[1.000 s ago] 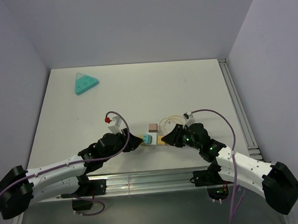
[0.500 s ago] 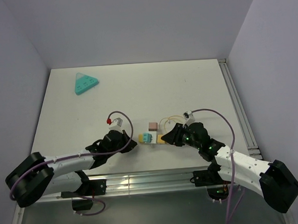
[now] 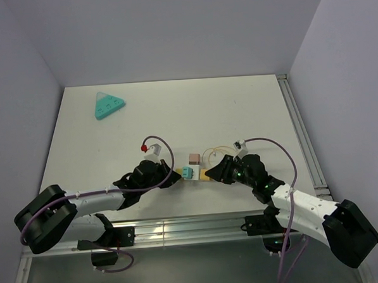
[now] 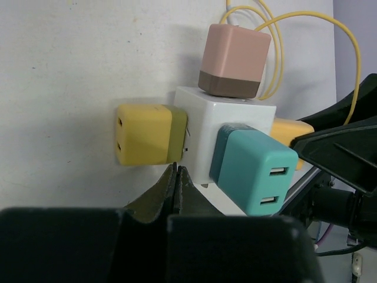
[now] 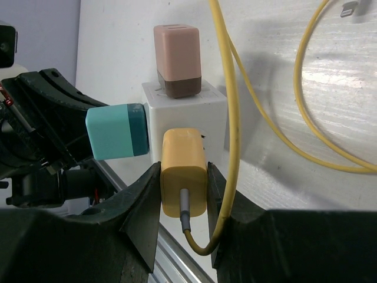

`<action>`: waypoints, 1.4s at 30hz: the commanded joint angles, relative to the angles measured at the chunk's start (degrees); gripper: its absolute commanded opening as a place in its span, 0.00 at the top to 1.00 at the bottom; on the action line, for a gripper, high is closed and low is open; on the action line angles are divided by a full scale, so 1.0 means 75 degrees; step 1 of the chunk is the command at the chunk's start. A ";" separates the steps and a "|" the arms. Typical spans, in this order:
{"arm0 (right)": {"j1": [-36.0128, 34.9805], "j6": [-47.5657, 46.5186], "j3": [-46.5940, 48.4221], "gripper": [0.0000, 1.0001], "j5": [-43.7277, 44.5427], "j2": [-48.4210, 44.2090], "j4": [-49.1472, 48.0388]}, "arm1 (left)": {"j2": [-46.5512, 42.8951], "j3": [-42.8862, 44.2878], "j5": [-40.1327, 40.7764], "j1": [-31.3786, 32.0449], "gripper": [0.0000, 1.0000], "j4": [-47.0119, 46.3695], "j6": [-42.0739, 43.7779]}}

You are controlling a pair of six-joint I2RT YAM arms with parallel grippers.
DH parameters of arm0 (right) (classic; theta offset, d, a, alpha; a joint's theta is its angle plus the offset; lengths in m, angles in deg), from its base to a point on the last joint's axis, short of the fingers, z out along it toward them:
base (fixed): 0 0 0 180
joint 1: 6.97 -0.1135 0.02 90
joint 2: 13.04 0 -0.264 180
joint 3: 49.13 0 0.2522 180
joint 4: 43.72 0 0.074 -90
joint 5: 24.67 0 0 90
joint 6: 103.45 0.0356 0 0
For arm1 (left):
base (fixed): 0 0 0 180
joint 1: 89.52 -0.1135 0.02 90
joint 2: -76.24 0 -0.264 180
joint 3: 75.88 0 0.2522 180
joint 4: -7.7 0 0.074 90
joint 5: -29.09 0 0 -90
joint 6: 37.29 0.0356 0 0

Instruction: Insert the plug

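Observation:
A white cube socket [image 3: 192, 172] lies near the table's front middle, with a pink adapter [image 5: 177, 52] on its far face, a teal USB charger [image 4: 255, 169] on top and a yellow adapter [image 4: 148, 134] on its left face. My right gripper [image 5: 184, 184] is shut on the orange-yellow plug [image 5: 183, 171] with a yellow cable [image 5: 227, 88]; the plug sits against the cube's [image 5: 184, 112] right face, a thin gap showing. My left gripper [image 4: 177, 171] is shut and empty, its tips touching the cube [image 4: 222, 118] beside the yellow adapter.
A teal triangular power strip [image 3: 108, 106] lies at the far left of the table [image 3: 250, 106]. The yellow cable loops [image 3: 214, 154] behind the cube toward a small white connector [image 3: 239, 143]. A metal rail [image 3: 301, 135] runs along the table's right edge.
My left gripper has drawn back slightly and then come in again against the cube's left side. The cube and right gripper have stayed about where they were. The right gripper keeps its hold on the plug.

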 commanded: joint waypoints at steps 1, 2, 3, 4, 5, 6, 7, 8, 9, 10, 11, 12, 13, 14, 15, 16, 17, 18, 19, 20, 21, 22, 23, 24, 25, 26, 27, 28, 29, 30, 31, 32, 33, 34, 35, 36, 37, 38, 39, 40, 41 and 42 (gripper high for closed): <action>0.0232 -0.0189 -0.0212 1.00 -0.0114 0.0206 -0.0307 | -0.0047 0.0373 -0.0105 -0.0068 1.00 -0.0288 0.0238; 0.0279 -0.0200 -0.0224 1.00 -0.0184 0.0254 -0.0389 | -0.0012 0.0396 -0.0163 -0.0080 1.00 -0.0288 0.0273; 0.0395 -0.0212 -0.0270 1.00 -0.0324 0.0289 -0.0471 | 0.0023 0.0478 -0.0210 -0.0127 1.00 -0.0288 0.0297; 0.0454 -0.0224 -0.0282 1.00 -0.0383 0.0417 -0.0576 | 0.0139 0.0525 -0.0222 -0.0139 1.00 -0.0277 0.0332; 0.0513 -0.0259 -0.0271 1.00 -0.0453 0.0488 -0.0635 | 0.0199 0.0572 -0.0223 -0.0162 1.00 -0.0253 0.0390; 0.0560 -0.0271 -0.0282 1.00 -0.0593 0.0570 -0.0694 | 0.0257 0.0653 -0.0373 -0.0197 1.00 -0.0276 0.0414; 0.0665 -0.0259 -0.0294 1.00 -0.0664 0.0721 -0.0845 | 0.0339 0.0677 -0.0421 -0.0209 1.00 -0.0323 0.0426; 0.0701 -0.0259 -0.0306 1.00 -0.0735 0.0816 -0.0939 | 0.0386 0.0724 -0.0457 -0.0232 1.00 -0.0358 0.0449; 0.0724 -0.0236 -0.0329 1.00 -0.0875 0.0991 -0.1172 | 0.0433 0.0759 -0.0515 -0.0244 1.00 -0.0393 0.0449; 0.0794 -0.0236 -0.0364 1.00 -0.0946 0.1085 -0.1314 | 0.0561 0.0806 -0.0574 -0.0256 1.00 -0.0394 0.0484; 0.0830 -0.0224 -0.0411 1.00 -0.1016 0.1167 -0.1455 | 0.0620 0.0865 -0.0609 -0.0268 1.00 -0.0405 0.0496; 0.0865 -0.0224 -0.0423 1.00 -0.1109 0.1377 -0.1607 | 0.0691 0.0888 -0.0656 -0.0279 1.00 -0.0429 0.0473; 0.0935 -0.0201 -0.0446 1.00 -0.1238 0.1483 -0.1852 | 0.0784 0.0889 -0.0749 -0.0291 1.00 -0.0522 0.0473; 0.0982 -0.0200 -0.0458 1.00 -0.1297 0.1589 -0.1970 | 0.0808 0.0889 -0.0762 -0.0303 1.00 -0.0569 0.0461; 0.1006 -0.0200 -0.0447 1.00 -0.1356 0.1822 -0.2169 | 0.0890 0.0900 -0.0796 -0.0315 1.00 -0.0593 0.0461; 0.1041 -0.0224 -0.0446 1.00 -0.1438 0.1929 -0.2252 | 0.0914 0.0912 -0.0820 -0.0315 1.00 -0.0593 0.0473; 0.1076 -0.0247 -0.0423 1.00 -0.1473 0.2034 -0.2357 | 0.0960 0.0947 -0.0855 -0.0326 1.00 -0.0593 0.0507; 0.1099 -0.0271 -0.0423 1.00 -0.1520 0.2221 -0.2567 | 0.0984 0.0959 -0.0855 -0.0361 1.00 -0.0581 0.0508; 0.1123 -0.0282 -0.0446 1.00 -0.1579 0.2304 -0.2662 | 0.0996 0.0970 -0.0879 -0.0373 1.00 -0.0570 0.0508; 0.1169 -0.0306 -0.0423 1.00 -0.1602 0.2363 -0.2721 | 0.1008 0.0936 -0.0914 -0.0385 1.00 -0.0616 0.0508; 0.1193 -0.0318 -0.0411 1.00 -0.1626 0.2468 -0.2803 | 0.1008 0.0935 -0.0937 -0.0431 1.00 -0.0640 0.0508; 0.1193 -0.0352 -0.0400 1.00 -0.1649 0.2515 -0.2862 | 0.1031 0.0947 -0.0995 -0.0444 1.00 -0.0651 0.0531; 0.1205 -0.0364 -0.0388 1.00 -0.1707 0.2551 -0.2909 | 0.1043 0.1005 -0.0996 -0.0467 1.00 -0.0605 0.0554; 0.1205 -0.0388 -0.0365 1.00 -0.1708 0.2620 -0.2944 | 0.1055 0.1029 -0.1019 -0.0479 1.00 -0.0605 0.0566; 0.1217 -0.0400 -0.0341 1.00 -0.1731 0.2656 -0.2967 | 0.1089 0.1041 -0.1043 -0.0467 1.00 -0.0628 0.0578; 0.1217 -0.0423 -0.0306 1.00 -0.1755 0.2703 -0.3003 | 0.1113 0.1076 -0.1124 -0.0502 1.00 -0.0640 0.0590; 0.1228 -0.0423 -0.0294 1.00 -0.1801 0.2819 -0.3130 | 0.1136 0.1111 -0.1160 -0.0502 1.00 -0.0628 0.0601; 0.1228 -0.0400 -0.0282 1.00 -0.1871 0.2902 -0.3236 | 0.1183 0.1134 -0.1195 -0.0491 1.00 -0.0616 0.0613; 0.1240 -0.0400 -0.0271 1.00 -0.1942 0.2984 -0.3388 | 0.1195 0.1204 -0.1242 -0.0491 1.00 -0.0605 0.0625; 0.1240 -0.0400 -0.0247 1.00 -0.2024 0.3170 -0.3610 | 0.1253 0.1228 -0.1265 -0.0491 1.00 -0.0570 0.0625; 0.1252 -0.0434 -0.0224 1.00 -0.2048 0.3276 -0.3670 | 0.1277 0.1263 -0.1277 -0.0502 1.00 -0.0558 0.0637; 0.1252 -0.0446 -0.0177 1.00 -0.2094 0.3393 -0.3752 | 0.1289 0.1310 -0.1300 -0.0502 1.00 -0.0535 0.0660; 0.1263 -0.0423 -0.0177 1.00 -0.2222 0.3638 -0.4031 | 0.1347 0.1322 -0.1347 -0.0502 1.00 -0.0511 0.0672; 0.1275 -0.0365 -0.0165 1.00 -0.2282 0.3780 -0.4197 | 0.1371 0.1357 -0.1371 -0.0502 1.00 -0.0511 0.0672; 0.1299 -0.0318 -0.0165 1.00 -0.2375 0.3921 -0.4395 | 0.1383 0.1369 -0.1406 -0.0514 1.00 -0.0534 0.0660; 0.1299 -0.0260 -0.0154 1.00 -0.2492 0.4258 -0.4769 | 0.1464 0.1381 -0.1476 -0.0514 1.00 -0.0569 0.0649; 0.1310 -0.0189 -0.0130 1.00 -0.2574 0.4424 -0.4935 | 0.1523 0.1404 -0.1511 -0.0514 1.00 -0.0616 0.0637; 0.1310 -0.0166 -0.0060 1.00 -0.2656 0.4577 -0.5110 | 0.1570 0.1416 -0.1570 -0.0514 1.00 -0.0640 0.0625; 0.1299 -0.0131 -0.0037 1.00 -0.2738 0.4926 -0.5495 | 0.1686 0.1404 -0.1675 -0.0514 1.00 -0.0686 0.0613; 0.1310 -0.0014 -0.0013 1.00 -0.2855 0.5081 -0.5731 | 0.1722 0.1416 -0.1734 -0.0502 1.00 -0.0779 0.0590; 0.1310 0.0022 -0.0001 1.00 -0.2926 0.5256 -0.5954 | 0.1781 0.1439 -0.1769 -0.0514 1.00 -0.0792 0.0578; 0.1310 0.0057 -0.0001 1.00 -0.3008 0.5490 -0.6385 | 0.1839 0.1463 -0.1793 -0.0502 1.00 -0.0781 0.0590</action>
